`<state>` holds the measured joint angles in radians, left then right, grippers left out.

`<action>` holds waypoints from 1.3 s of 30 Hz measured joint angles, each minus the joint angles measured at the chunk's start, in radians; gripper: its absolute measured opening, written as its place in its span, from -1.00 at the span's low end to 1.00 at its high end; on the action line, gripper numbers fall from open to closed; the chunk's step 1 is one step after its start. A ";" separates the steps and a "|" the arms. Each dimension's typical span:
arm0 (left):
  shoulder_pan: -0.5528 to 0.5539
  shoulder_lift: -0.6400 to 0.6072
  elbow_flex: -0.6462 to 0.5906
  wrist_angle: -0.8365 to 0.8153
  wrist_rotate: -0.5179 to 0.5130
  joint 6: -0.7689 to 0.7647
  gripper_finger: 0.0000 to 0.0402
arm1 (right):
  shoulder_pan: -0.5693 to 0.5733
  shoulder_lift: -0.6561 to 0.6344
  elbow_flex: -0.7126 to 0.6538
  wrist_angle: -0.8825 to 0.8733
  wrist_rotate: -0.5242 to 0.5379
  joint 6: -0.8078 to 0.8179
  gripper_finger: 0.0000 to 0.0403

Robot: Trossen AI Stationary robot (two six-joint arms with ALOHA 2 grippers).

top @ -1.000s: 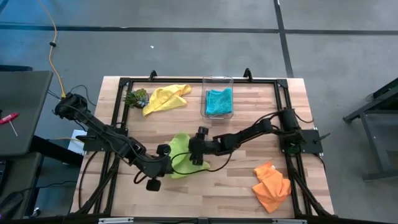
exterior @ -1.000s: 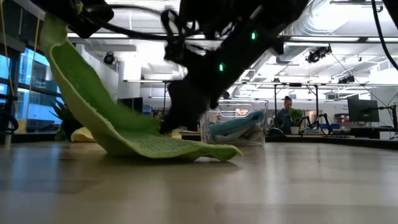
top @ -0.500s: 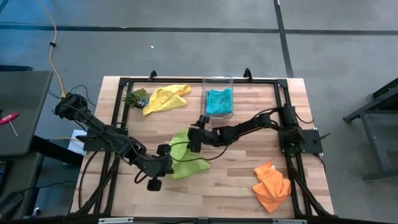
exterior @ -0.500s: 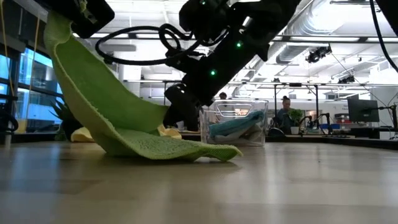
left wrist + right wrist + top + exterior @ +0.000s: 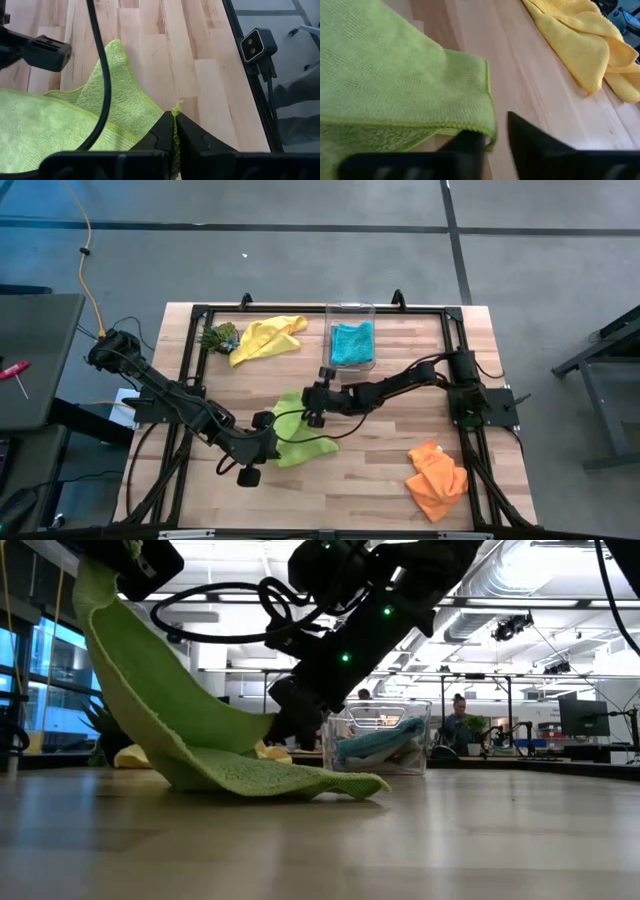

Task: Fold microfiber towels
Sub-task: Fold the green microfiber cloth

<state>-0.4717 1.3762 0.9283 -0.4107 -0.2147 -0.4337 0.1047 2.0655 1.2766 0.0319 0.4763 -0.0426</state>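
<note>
Left claw (image 5: 173, 131) pinching lime towel (image 5: 296, 432) corner, lifting that edge off table (image 5: 390, 470) mid-front. Right claw (image 5: 492, 137) at far edge of same towel, fingers close around hem, can't tell from here if it's actually gripped. Teal towel (image 5: 351, 342) in box (image 5: 350, 311), half hidden in low view. Yellow (image 5: 265, 337) back-left, orange (image 5: 437, 479) front-right.

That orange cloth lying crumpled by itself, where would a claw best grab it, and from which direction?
Probably from straight above, at an outer corner of the orange cloth. It lies bunched in loose folds on the table, so the middle would gather several layers, while a corner at its outline likely gives a single edge to pinch and lift. Nothing crowds it.
</note>
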 joint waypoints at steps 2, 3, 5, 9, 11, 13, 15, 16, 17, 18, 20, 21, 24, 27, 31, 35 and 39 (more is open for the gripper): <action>0.000 0.000 0.000 0.000 0.000 -0.009 -1.00 | 0.000 -0.001 0.000 -0.004 -0.011 -0.009 -0.90; 0.000 0.000 0.000 0.000 0.000 -0.016 -1.00 | 0.000 -0.006 0.000 -0.019 -0.023 -0.011 -0.95; 0.000 0.000 0.000 -0.003 0.002 -0.020 -1.00 | 0.000 -0.028 0.001 -0.049 -0.028 -0.001 -0.93; 0.009 -0.043 0.011 -0.066 0.032 -0.015 -1.00 | -0.007 -0.127 0.032 -0.225 -0.040 0.015 -0.98; 0.024 -0.076 0.035 -0.154 0.035 0.013 -1.00 | -0.011 -0.194 0.040 -0.294 -0.057 0.009 -0.98; 0.044 -0.115 0.073 -0.229 0.016 0.062 -1.00 | -0.014 -0.268 0.047 -0.360 -0.061 0.007 -0.99; 0.067 -0.160 0.114 -0.304 -0.016 0.118 -1.00 | -0.014 -0.346 0.056 -0.414 -0.063 0.008 -1.00; 0.079 -0.178 0.134 -0.337 -0.031 0.144 -1.00 | -0.014 -0.382 0.059 -0.448 -0.062 0.020 -1.00; 0.092 -0.194 0.154 -0.359 -0.041 0.170 -1.00 | -0.014 -0.420 0.059 -0.475 -0.063 0.036 -1.00; 0.107 -0.210 0.170 -0.377 -0.046 0.196 -1.00 | -0.013 -0.451 0.059 -0.502 -0.070 0.053 -1.00; 0.134 -0.239 0.186 -0.399 -0.047 0.243 -1.00 | -0.014 -0.501 0.059 -0.538 -0.125 0.118 -0.99; 0.145 -0.250 0.189 -0.391 -0.046 0.261 -1.00 | -0.014 -0.518 0.059 -0.554 -0.155 0.161 -0.99; 0.160 -0.264 0.179 -0.413 -0.029 0.296 -1.00 | -0.006 -0.534 0.056 -0.548 -0.253 0.260 -0.99; 0.159 -0.255 0.156 -0.413 0.000 0.299 -1.00 | 0.017 -0.506 0.050 -0.530 -0.315 0.315 -0.99; 0.154 -0.225 0.119 -0.418 0.046 0.295 -1.00 | 0.044 -0.411 0.050 -0.525 -0.390 0.339 -0.99; 0.140 -0.189 0.101 -0.403 0.053 0.258 -1.00 | 0.071 -0.283 0.049 -0.479 -0.398 0.351 -0.98; 0.125 -0.166 0.099 -0.397 0.053 0.239 -1.00 | 0.089 -0.178 0.055 -0.400 -0.453 0.344 -0.82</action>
<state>-0.3466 1.2100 1.0271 -0.8076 -0.1617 -0.1943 0.1934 1.8876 1.3321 -0.3682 0.0230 0.3010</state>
